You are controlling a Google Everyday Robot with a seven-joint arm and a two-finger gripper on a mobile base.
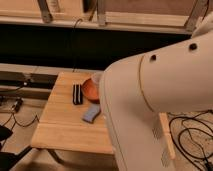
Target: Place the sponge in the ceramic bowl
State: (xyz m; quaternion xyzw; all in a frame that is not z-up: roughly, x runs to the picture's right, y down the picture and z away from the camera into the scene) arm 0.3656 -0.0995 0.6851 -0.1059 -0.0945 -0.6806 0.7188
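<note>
Sponge (91, 113): lies flat on the wooden surface (60, 131), just beside the ceramic bowl (89, 90) and outside it, so your carry to the rim is short. Claw: hidden from you behind the white arm (165, 100), spread wide, not pinching the sponge.

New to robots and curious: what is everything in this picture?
light wooden table: one, tan, centre-left
round glossy terracotta bowl: one, orange-brown, table's far side
small whitish container: one, whitish, bowl's far edge
black rectangular block with pale stripes: one, black, left of bowl
small blue-grey sponge pad: one, blue-grey, table, nearer than bowl
thin cables: several, black, floor both sides
robot's bulky white arm: one, white, foreground right
gripper: hidden behind that arm
</note>
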